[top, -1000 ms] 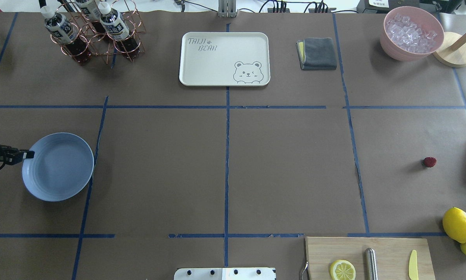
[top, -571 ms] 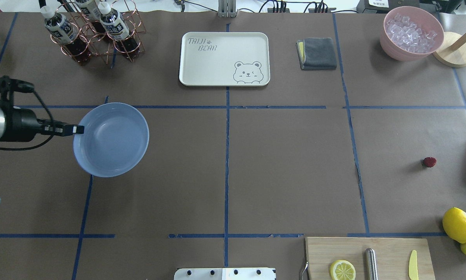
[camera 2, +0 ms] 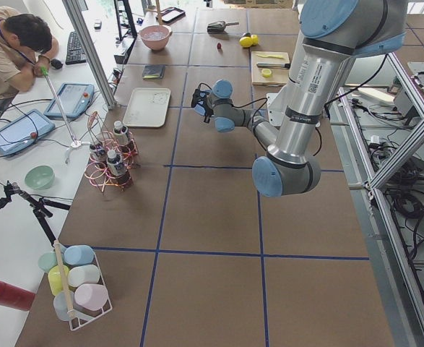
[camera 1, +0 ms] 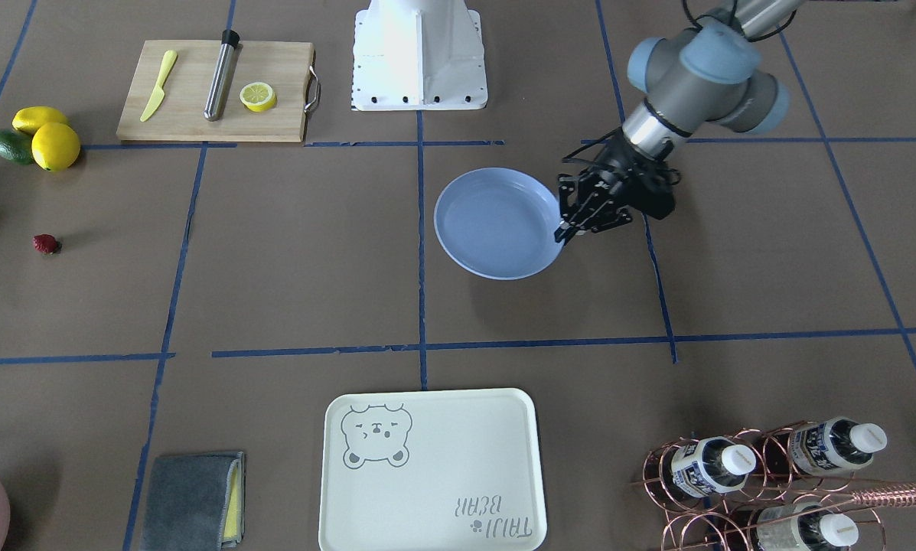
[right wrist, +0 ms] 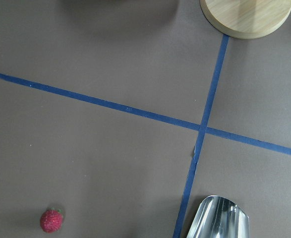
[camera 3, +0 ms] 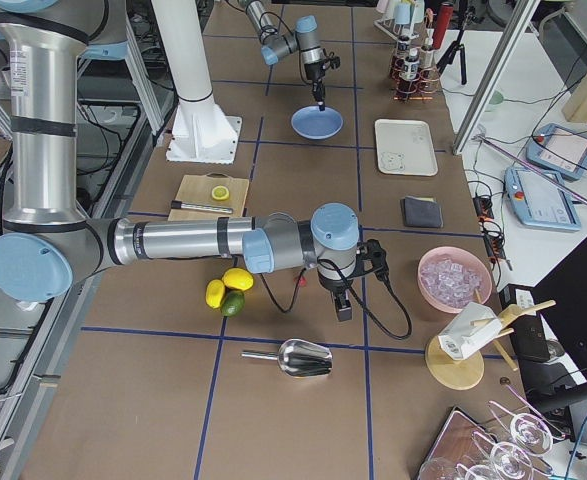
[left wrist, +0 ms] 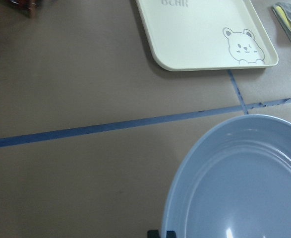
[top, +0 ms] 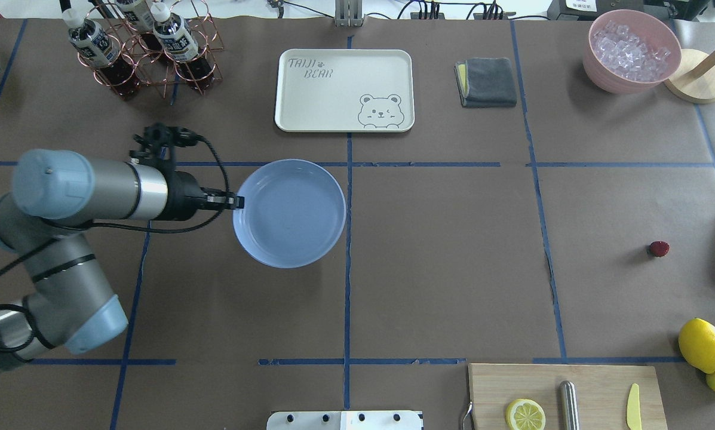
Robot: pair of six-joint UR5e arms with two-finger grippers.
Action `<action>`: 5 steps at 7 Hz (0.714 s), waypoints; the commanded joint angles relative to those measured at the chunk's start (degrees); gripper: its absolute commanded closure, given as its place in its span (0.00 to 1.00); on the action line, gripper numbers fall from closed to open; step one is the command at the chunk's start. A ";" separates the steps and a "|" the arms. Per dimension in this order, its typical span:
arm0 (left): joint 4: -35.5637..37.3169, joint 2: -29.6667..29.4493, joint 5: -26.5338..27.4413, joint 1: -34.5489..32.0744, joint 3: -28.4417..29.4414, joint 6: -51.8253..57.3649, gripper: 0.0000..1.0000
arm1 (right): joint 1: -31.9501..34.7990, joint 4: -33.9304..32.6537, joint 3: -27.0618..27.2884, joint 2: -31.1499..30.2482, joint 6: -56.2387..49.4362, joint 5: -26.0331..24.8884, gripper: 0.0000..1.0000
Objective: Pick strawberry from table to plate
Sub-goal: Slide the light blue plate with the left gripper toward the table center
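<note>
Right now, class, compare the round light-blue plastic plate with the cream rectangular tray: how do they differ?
The round light-blue plastic plate is plain; the cream rectangular tray has a bear drawing and lettering. The left tool grips the plate's rim; nothing touches the tray. Both are shallow, rimmed and empty.

A brown table (top: 453,269) gridded with blue tape carried a cream bear-printed tray (top: 333,83), a folded grey cloth (top: 488,82), a pink ice-filled bowl (top: 598,73), a wooden cutting board (top: 596,388), yellow lemons (top: 702,345) and a red strawberry (top: 659,249).
</note>
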 commanded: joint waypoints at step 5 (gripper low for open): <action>0.91 -0.88 3.98 2.57 0.35 1.02 0.00 | 0.00 -0.09 0.49 0.45 0.38 0.18 0.00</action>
